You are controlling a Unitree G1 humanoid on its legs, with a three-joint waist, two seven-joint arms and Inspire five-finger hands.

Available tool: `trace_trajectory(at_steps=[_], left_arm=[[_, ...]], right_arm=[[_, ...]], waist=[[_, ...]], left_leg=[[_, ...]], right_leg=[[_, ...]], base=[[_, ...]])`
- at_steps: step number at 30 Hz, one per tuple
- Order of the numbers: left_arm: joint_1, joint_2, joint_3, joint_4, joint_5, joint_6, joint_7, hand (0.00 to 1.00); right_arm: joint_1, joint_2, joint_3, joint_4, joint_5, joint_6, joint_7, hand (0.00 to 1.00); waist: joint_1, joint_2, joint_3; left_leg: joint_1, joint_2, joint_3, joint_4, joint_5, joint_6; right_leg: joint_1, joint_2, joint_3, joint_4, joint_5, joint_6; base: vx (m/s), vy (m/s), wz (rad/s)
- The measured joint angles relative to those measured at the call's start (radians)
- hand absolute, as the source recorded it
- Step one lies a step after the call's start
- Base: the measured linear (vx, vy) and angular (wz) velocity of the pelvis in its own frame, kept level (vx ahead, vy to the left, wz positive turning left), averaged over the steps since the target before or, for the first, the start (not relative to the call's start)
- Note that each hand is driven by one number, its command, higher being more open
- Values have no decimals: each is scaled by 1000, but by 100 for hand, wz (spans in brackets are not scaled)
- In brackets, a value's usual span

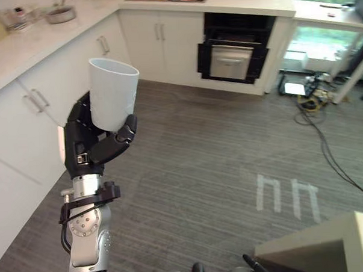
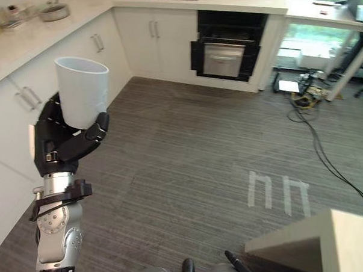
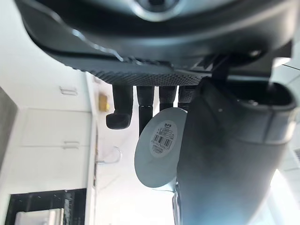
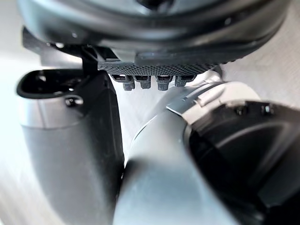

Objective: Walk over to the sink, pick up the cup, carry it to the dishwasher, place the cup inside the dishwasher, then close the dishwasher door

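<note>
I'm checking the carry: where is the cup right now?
In the left eye view the white cup stands upright in the left hand, on the scene's left, beside the white cabinets.

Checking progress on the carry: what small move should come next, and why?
Probably walk forward toward the dishwasher: the left hand already holds the cup upright, and the dishwasher lies across the floor, likely beyond reach.

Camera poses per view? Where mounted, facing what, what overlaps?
Left eye: head, looking down at floor and dishwasher; left hand holds the cup.
Right eye: same scene, slightly shifted.
Left wrist: along left hand, at cup's underside.
Right wrist: along right hand, toward floor.
Shared: cup, in both eyes and left wrist.
</note>
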Motion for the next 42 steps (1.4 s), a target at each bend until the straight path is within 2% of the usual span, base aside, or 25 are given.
trace_trajectory(at_steps=[3,4,5,6,7,8,9,10,11,12,13,15,22,25,26,32,34,35,36,37,38,39,40,41,42], left_arm=[[-6,5,-6,0,-7,20,-21,0],[-7,7,-6,-2,-7,20,-25,0],[-7,10,-3,-2,-7,25,-28,0],[-6,6,-2,-2,-7,29,-30,0],[-3,11,-1,-2,-7,35,-37,0],[-2,15,0,0,-7,36,-48,0],[0,17,0,0,-7,36,-57,0],[-1,21,-3,1,-6,36,-80,0],[-2,21,-3,0,-6,36,-91,0],[-5,18,-5,2,-6,37,-106,0],[-5,19,-2,7,-6,37,-111,0],[-10,24,2,10,-6,37,-106,0],[-11,42,1,48,0,37,-100,0],[-13,41,-2,48,18,37,-97,0],[-13,18,-4,80,35,36,-90,0],[-8,6,-6,81,30,37,-91,0],[-5,-25,-27,82,7,43,-92,0],[-5,-60,-48,84,-15,55,-99,0],[-4,-76,-60,86,-25,63,-105,0],[-3,-102,-92,103,-45,79,-112,0],[8,-127,-121,134,-75,97,-119,0],[18,-138,-131,152,-91,107,-125,0],[28,-149,-150,178,-140,139,-134,0],[35,-155,-158,213,-184,162,-147,0],[37,-155,-158,229,-196,172,-150,0]], right_arm=[[-1,5,28,-2,-2,1,10,100],[-7,10,35,5,0,1,12,100],[-10,14,46,12,9,2,20,100],[-11,10,52,17,10,2,23,100],[-21,-1,66,32,8,3,23,100],[-31,-11,96,34,10,7,21,100],[-45,-19,108,38,11,12,22,100],[-70,-26,111,55,29,21,24,100],[-81,-33,110,64,37,24,27,100],[-100,-52,111,65,57,27,37,100],[-100,-48,114,53,78,30,49,100],[-97,-35,118,42,83,32,59,100],[-77,-32,119,27,85,33,62,100],[-75,-31,121,26,83,34,63,100],[-9,-42,160,8,66,39,64,100],[-8,-41,158,9,66,39,64,100],[-9,-38,143,18,69,37,65,100],[-13,-30,121,28,76,36,65,100],[-15,-29,111,30,77,36,65,100],[-13,-29,95,32,82,35,64,100],[-16,-33,70,37,89,28,61,100],[-18,-34,65,37,96,20,59,100],[-20,-25,47,36,125,1,62,100],[-19,-7,31,38,156,-15,66,100],[-19,2,31,36,167,-21,66,100]], waist=[[-10,-22,-14],[-8,-32,-20],[-10,-42,-28],[-11,-39,-30],[-7,-36,-34],[-3,-45,-31],[3,-50,-27],[-2,-54,-24],[-10,-50,-23],[-21,-30,-20],[-19,-23,-30],[-21,-29,-34],[-25,-26,-33],[-44,-21,-34],[-65,-2,-58],[-64,0,-57],[-63,-2,-52],[-62,-6,-39],[-62,-12,-27],[-62,-24,-6],[-61,-30,8],[-63,-25,11],[-69,-34,24],[-74,-40,34],[-76,-35,37]], left_leg=[[28,26,2,31,-24,-41],[33,38,5,31,-36,-60],[44,45,8,33,-52,-86],[52,54,10,34,-60,-99],[50,72,32,75,-81,-133],[12,79,73,187,-109,-172],[5,83,107,195,-139,-156],[9,95,149,109,-158,-146],[13,103,157,31,-142,-151],[33,139,201,-88,26,-165],[47,146,213,-98,55,-126],[51,146,216,-99,52,-129],[77,164,251,-69,17,-155],[77,178,251,-63,15,-158],[63,219,242,-80,54,-168],[61,217,237,-81,54,-168],[51,211,230,-66,46,-164],[40,200,216,-29,24,-158],[41,190,209,-7,10,-153],[44,163,194,35,-27,-140],[53,139,184,53,-48,-121],[60,130,180,53,-52,-113],[81,107,168,54,-57,-94],[103,100,149,69,-67,-75],[108,110,142,78,-74,-73]], right_leg=[[8,17,-44,-150,43,-4],[14,39,-58,-229,104,-11],[25,56,-59,-274,209,-27],[39,61,-61,-283,220,-7],[76,77,-59,-325,238,-21],[125,74,-48,-371,255,-34],[142,71,-38,-383,255,-35],[165,63,-30,-403,254,-35],[172,61,-30,-408,254,-35],[183,73,-33,-414,253,-35],[190,80,-28,-420,250,-33],[190,80,-30,-421,251,-34],[216,95,-14,-434,251,-33],[220,109,-14,-438,250,-32],[229,151,-36,-501,285,-59],[229,148,-44,-500,285,-59],[207,139,-55,-446,253,-59],[171,119,-68,-338,194,-51],[155,103,-73,-276,159,-46],[132,61,-99,-154,99,-34],[95,20,-130,-23,72,-25],[71,1,-141,44,71,-24],[11,-43,-146,215,86,-22],[-47,-41,-144,308,67,-31],[-58,-25,-148,291,51,-37]], base=[[316,-84,70],[298,-104,45],[296,-118,37],[314,-131,14],[319,-105,-11],[319,-92,-27],[270,-90,-29],[212,-90,-19],[205,-62,-12],[185,18,-19],[120,42,-23],[130,27,-11],[34,-43,-19],[-45,-106,-11],[-30,-45,-3],[0,0,2],[-8,9,19],[-17,26,28],[-31,36,40],[-53,34,32],[-58,43,29],[-43,78,26],[-4,91,32],[30,82,34],[92,50,33]])
